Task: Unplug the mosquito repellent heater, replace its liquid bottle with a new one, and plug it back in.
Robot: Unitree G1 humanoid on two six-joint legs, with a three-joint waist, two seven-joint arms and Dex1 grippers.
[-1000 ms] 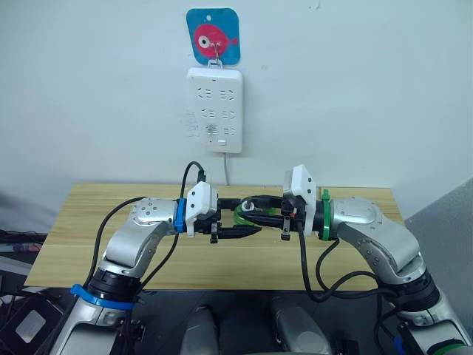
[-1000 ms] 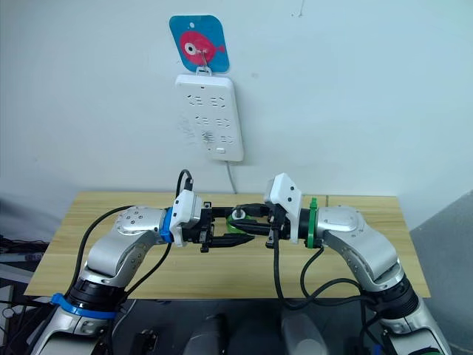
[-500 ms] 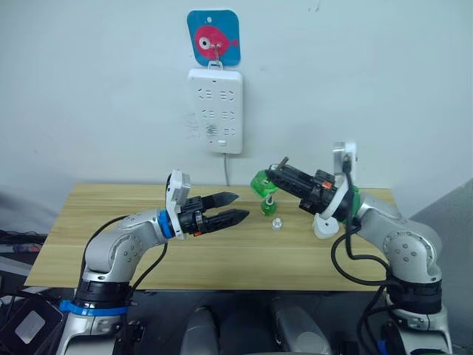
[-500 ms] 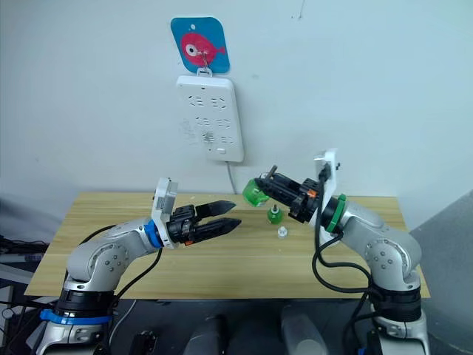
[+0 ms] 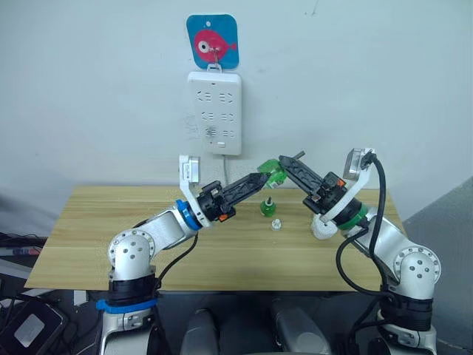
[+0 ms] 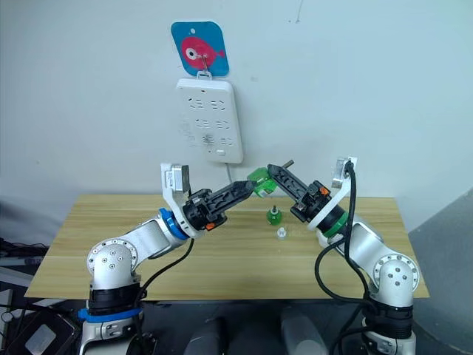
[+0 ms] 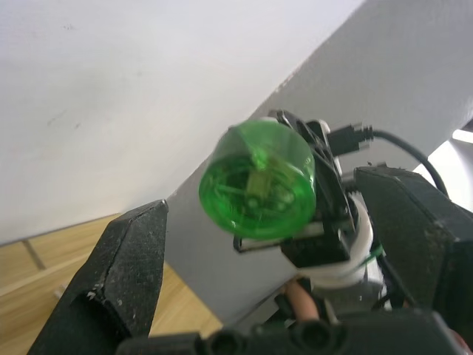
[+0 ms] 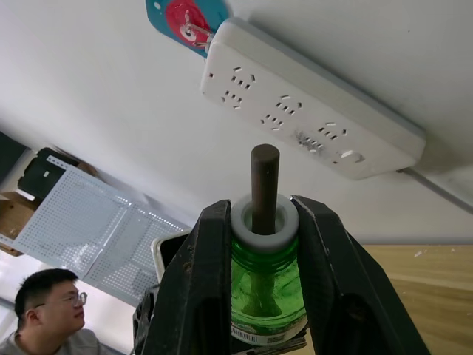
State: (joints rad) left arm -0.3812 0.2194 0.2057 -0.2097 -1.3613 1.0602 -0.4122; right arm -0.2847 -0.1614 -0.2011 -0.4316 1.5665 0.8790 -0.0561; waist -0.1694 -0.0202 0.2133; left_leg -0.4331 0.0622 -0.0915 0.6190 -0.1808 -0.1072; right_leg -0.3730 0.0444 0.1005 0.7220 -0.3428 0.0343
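My right gripper (image 5: 283, 167) is shut on the neck of a green liquid bottle (image 5: 273, 171), held tilted in the air over the table; its dark wick (image 8: 264, 185) pokes out between the fingers (image 8: 211, 296). My left gripper (image 5: 259, 180) is open, with its fingertips at the bottle's base (image 7: 256, 181), one finger (image 7: 126, 274) on each side and not touching it. A second green bottle (image 5: 267, 208) stands on the wooden table (image 5: 111, 222), with a small white cap (image 5: 276, 224) beside it. The white mosquito repellent heater (image 5: 323, 228) sits on the table by my right forearm.
A white multi-socket power strip (image 5: 215, 111) hangs on the wall under a blue fish hook (image 5: 213, 41), its cord running down behind the table. In the right wrist view a person (image 8: 44, 310) sits off to the side near a white pegboard (image 8: 89, 229).
Both grippers parted from the table's middle a second ago. Since then the right gripper has lifted the green bottle higher, and the left gripper has swung up to the bottle's base.
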